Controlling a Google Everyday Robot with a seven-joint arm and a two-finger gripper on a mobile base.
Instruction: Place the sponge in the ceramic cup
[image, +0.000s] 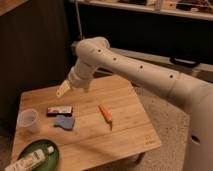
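The blue sponge (64, 122) lies flat on the wooden table (130, 135), left of centre. Left of it, near the table's left edge, stands the pale ceramic cup (27, 120), upright. My gripper (63, 89) hangs above the far left part of the table, up and slightly behind the sponge, apart from it. Its pale yellowish fingertips point down to the left. Nothing shows in the gripper.
A dark box with a red label (59, 110) lies just behind the sponge. An orange marker-like stick (105, 113) lies mid-table. A green plate (39, 157) at the front left carries a white tube. A dark cabinet wall stands behind the table.
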